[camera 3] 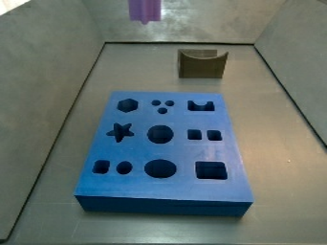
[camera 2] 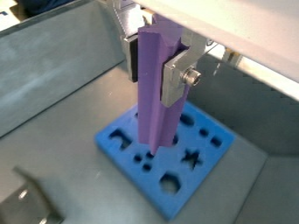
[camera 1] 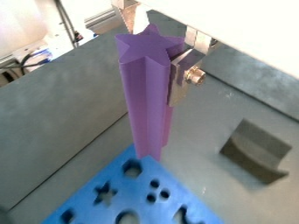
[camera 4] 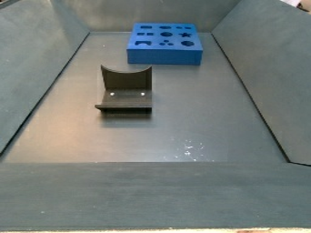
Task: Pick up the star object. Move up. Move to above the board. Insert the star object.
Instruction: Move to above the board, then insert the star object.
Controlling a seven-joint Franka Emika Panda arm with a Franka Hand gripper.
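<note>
My gripper [camera 1: 156,54] is shut on the light-purple star object [camera 1: 146,96] and holds it upright by its upper end. Both wrist views show this; one silver finger [camera 2: 179,77] presses its side, the other finger [camera 2: 131,54] is mostly behind it. The blue board [camera 2: 201,147] lies on the floor below, and the prism's lower end hangs above it, apart from it. The board's star hole [camera 3: 121,131] is open. In a side view only the prism's lower tip [camera 3: 147,9] shows, high above the board [camera 3: 160,187]. The board [camera 4: 168,55] also lies at the far end of a side view; the gripper is out of view there.
A dark olive fixture [camera 3: 202,63] stands on the grey floor beyond the board; it also shows in a side view [camera 4: 125,92] and a wrist view [camera 1: 257,150]. Grey sloping walls [camera 3: 52,105] enclose the floor on all sides.
</note>
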